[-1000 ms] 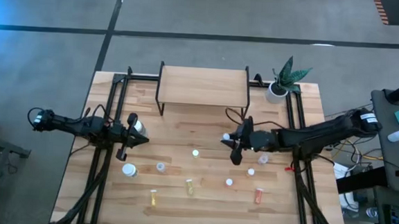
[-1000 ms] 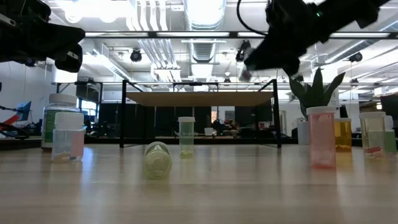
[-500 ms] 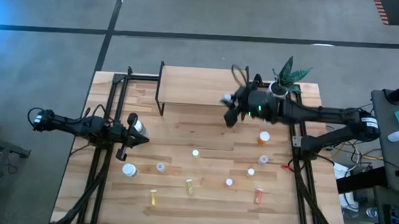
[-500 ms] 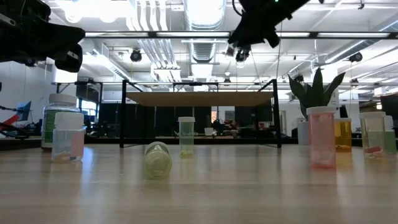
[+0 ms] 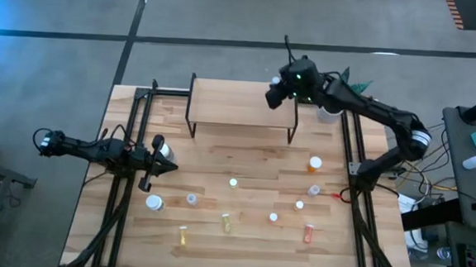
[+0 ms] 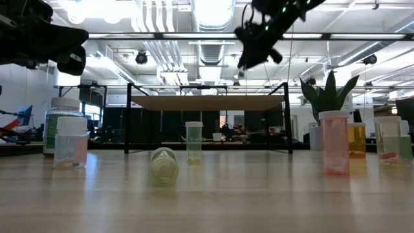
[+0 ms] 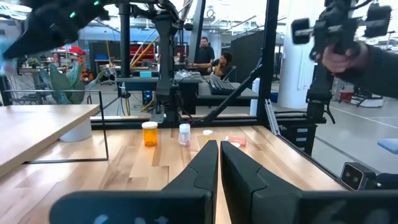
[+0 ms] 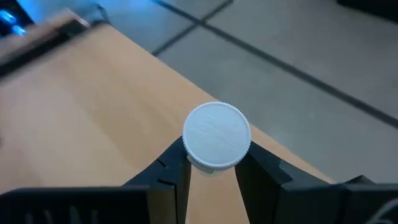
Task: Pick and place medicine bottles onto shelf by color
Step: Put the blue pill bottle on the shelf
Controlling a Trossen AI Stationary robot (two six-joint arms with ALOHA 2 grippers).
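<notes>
My right gripper (image 5: 273, 95) hangs above the right end of the shelf (image 5: 241, 102), shut on a small white-capped medicine bottle (image 8: 217, 135). The cap hides the bottle's body. In the low view the right gripper (image 6: 246, 59) is high over the shelf (image 6: 207, 102). My left gripper (image 5: 148, 166) waits at the table's left, level, its shut fingers (image 7: 219, 163) holding nothing. Several small bottles stand or lie on the table's near half, among them an orange one (image 5: 315, 164) and a yellow one (image 5: 227, 222). My right gripper pinches the bottle between its two fingers (image 8: 179, 167), one on each side just under the white cap (image 8: 217, 134). The cap faces back toward the wrist. The bottle is lifted clear above the shelf's wood top (image 8: 93, 124).
A large white bottle (image 5: 164, 151) stands by my left gripper, another (image 5: 153, 203) nearer the front. A potted plant (image 5: 332, 113) stands at the far right corner, partly behind my right arm. Black frame rails (image 5: 130, 143) run along both table sides.
My right gripper has carried the white-capped bottle from the table's middle right up and toward the far edge, swinging over the shelf's right end. It stays shut on the bottle.
</notes>
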